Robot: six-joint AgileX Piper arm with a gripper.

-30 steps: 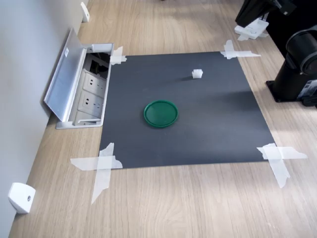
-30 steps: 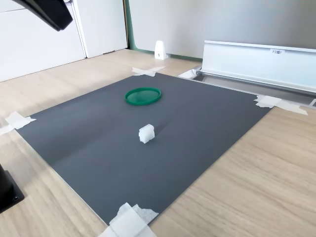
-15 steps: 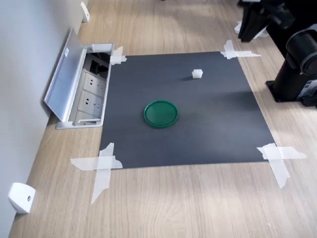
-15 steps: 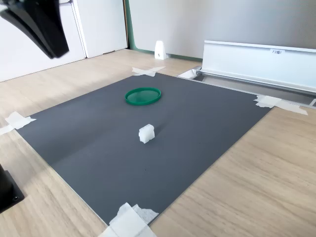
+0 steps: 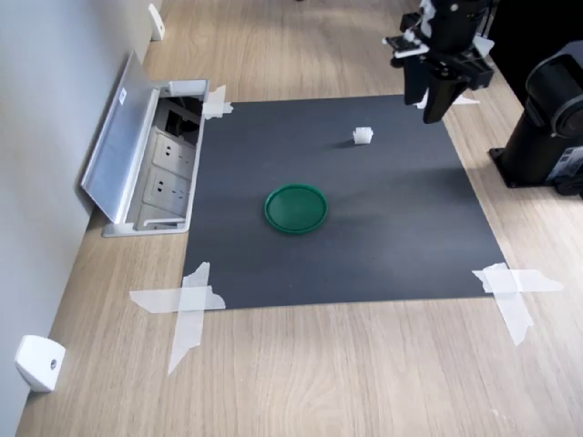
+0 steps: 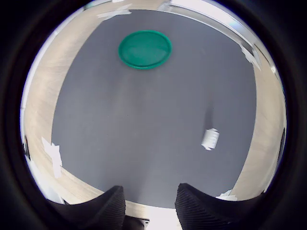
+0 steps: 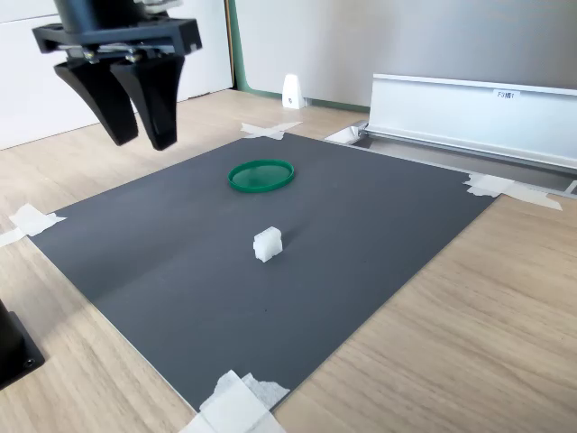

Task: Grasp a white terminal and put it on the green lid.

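Up in the air, my black robot hand hangs over the far right corner of the dark grey square mat in the first exterior view. Its two fingers point down. I see a small gap between them, so the hand is spread a little and holds nothing. In the second exterior view the hand is at the top left, high above the mat.

I see the tiny white plastic terminal block sitting on the mat, left of the hand and a bit nearer in the first exterior view. Nothing touches it. In the wrist view the terminal block lies off to one side of my fingers.

I see the flat round dark green plastic lid lying near the middle of the mat, well apart from the block. It shows in the second exterior view and in the wrist view too.

White tape strips hold the mat's corners to the pale wooden worktop.
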